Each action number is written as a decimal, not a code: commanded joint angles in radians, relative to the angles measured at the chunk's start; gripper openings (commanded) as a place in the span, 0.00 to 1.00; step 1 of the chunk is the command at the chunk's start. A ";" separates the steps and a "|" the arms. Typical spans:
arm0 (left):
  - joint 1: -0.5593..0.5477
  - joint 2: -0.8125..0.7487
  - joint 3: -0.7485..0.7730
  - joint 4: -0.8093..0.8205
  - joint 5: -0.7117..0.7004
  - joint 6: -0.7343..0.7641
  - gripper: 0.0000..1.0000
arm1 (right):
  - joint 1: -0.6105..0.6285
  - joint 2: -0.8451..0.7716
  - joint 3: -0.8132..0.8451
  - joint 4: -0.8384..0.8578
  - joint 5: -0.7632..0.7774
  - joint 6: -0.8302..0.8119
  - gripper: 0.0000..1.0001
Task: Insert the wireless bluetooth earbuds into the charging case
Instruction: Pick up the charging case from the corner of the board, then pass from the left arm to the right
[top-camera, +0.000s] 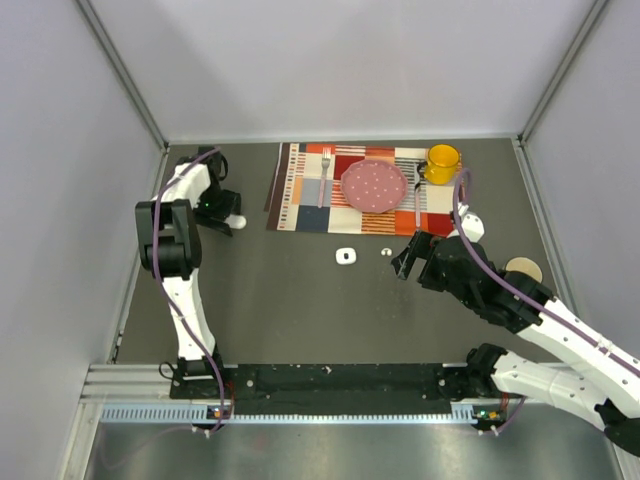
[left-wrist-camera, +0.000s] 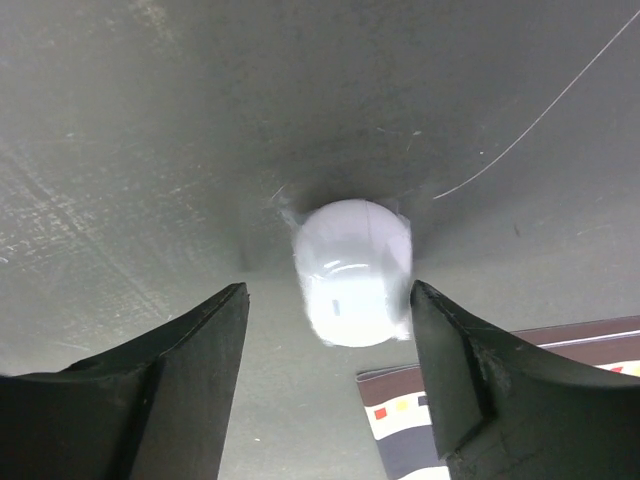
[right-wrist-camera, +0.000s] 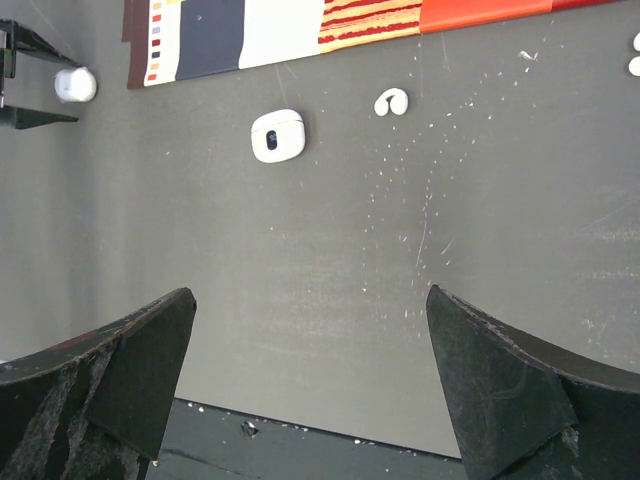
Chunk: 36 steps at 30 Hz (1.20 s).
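A small curved white earbud (right-wrist-camera: 391, 101) lies on the dark table, also seen in the top view (top-camera: 387, 253). A white charging case (right-wrist-camera: 277, 135) with a dark spot lies left of it (top-camera: 346, 256). Two tiny white bits (right-wrist-camera: 636, 55) show at the right edge. My right gripper (right-wrist-camera: 308, 295) is open and empty, above the table short of the earbud (top-camera: 405, 258). My left gripper (left-wrist-camera: 328, 290) is open at the far left (top-camera: 228, 215). A closed white pebble-like case (left-wrist-camera: 352, 270) lies between and just ahead of its fingertips, slightly blurred; I see no contact.
A striped placemat (top-camera: 300, 190) at the back holds a fork (top-camera: 325, 175), a pink dotted plate (top-camera: 374, 185) and a yellow mug (top-camera: 442, 160). Its corner shows below the left gripper (left-wrist-camera: 410, 420). A round beige disc (top-camera: 520, 268) lies by the right arm.
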<state>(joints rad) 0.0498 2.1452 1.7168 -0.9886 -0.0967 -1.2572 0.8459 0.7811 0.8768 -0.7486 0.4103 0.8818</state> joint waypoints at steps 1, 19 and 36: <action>0.002 0.012 -0.009 -0.022 -0.011 -0.031 0.66 | -0.013 -0.005 0.016 0.006 0.022 -0.014 0.99; 0.012 -0.212 -0.247 0.227 0.026 0.140 0.20 | -0.015 -0.014 0.010 0.006 -0.001 0.006 0.99; -0.142 -1.011 -0.835 0.657 0.218 0.082 0.00 | 0.056 -0.072 -0.122 0.463 -0.211 -0.139 0.94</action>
<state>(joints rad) -0.0208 1.2514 0.9325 -0.3641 0.1055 -1.1023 0.8471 0.7319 0.7708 -0.5117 0.2249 0.8104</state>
